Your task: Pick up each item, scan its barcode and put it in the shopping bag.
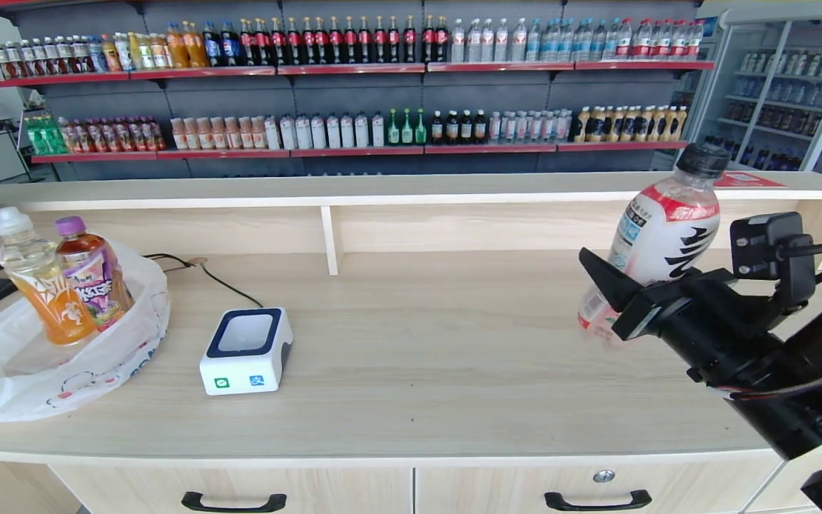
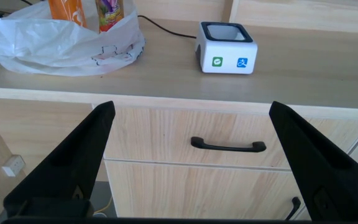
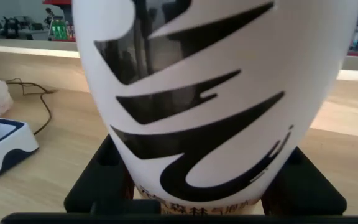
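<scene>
3 near btls [image 1: 43,285] [image 1: 97,275] [image 1: 661,235], 1 scanner [image 1: 247,350], prob 1 bag [image 1: 26,385]

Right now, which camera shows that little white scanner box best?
The head view: the scanner sits whole on the counter, its window seen from above. The left wrist view shows it whole too, but from the front. The right wrist view catches part of it at the edge.
</scene>
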You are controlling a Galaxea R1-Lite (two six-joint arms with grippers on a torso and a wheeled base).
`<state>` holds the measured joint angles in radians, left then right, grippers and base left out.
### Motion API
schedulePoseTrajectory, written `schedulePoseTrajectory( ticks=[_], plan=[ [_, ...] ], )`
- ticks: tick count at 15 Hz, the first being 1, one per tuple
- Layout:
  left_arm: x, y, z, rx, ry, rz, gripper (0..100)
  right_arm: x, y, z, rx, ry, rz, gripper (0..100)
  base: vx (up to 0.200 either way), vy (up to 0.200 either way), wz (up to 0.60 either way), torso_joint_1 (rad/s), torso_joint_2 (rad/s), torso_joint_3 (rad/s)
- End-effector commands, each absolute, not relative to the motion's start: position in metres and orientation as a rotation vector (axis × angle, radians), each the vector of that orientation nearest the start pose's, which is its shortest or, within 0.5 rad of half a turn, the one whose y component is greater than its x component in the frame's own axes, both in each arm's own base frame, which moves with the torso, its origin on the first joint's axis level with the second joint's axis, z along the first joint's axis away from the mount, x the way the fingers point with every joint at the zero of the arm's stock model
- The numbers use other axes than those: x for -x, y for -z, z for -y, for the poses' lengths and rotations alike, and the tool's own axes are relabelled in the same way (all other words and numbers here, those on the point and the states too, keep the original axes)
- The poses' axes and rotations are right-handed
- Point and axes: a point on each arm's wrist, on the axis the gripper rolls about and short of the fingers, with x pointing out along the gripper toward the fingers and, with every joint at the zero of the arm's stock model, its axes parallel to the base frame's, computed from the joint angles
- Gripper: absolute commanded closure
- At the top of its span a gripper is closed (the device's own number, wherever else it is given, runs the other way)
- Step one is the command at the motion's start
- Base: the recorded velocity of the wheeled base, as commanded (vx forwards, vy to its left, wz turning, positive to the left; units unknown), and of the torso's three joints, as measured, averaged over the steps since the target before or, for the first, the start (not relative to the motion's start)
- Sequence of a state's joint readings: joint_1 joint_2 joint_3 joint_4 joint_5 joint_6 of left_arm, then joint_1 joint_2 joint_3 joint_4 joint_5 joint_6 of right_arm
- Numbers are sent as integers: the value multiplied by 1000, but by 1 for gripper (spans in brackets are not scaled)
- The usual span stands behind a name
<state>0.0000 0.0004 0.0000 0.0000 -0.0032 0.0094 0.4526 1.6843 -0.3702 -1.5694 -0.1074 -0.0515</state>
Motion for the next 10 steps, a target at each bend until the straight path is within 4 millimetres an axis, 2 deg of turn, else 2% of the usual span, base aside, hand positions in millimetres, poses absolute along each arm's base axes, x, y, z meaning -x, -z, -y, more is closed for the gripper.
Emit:
schedulePoseTrajectory(
  ticks=[1, 3, 6, 9, 10],
  plan=[
    [23, -75, 0, -9, 3, 0, 0, -237, -168, -106, -4, -312, 238, 100, 0, 0, 0, 0, 0, 0],
    [23, -75, 0, -9, 5, -2, 0, -248, -171, -109, -14, -304, 256, 100, 0, 0, 0, 0, 0, 0],
    [23, -75, 0, -8, 3, -2, 0, -251, -169, -100, -21, -270, 247, 100, -200, 0, 0, 7, 4, 2],
    [23, -75, 0, -8, 3, 0, 0, -248, -173, -97, -23, -263, 259, 100, 0, 0, 0, 0, 0, 0],
    [23, -75, 0, -6, 3, -2, 0, -248, -173, -97, -27, -262, 260, 100, 0, 200, 0, -41, -17, 17]
  ],
)
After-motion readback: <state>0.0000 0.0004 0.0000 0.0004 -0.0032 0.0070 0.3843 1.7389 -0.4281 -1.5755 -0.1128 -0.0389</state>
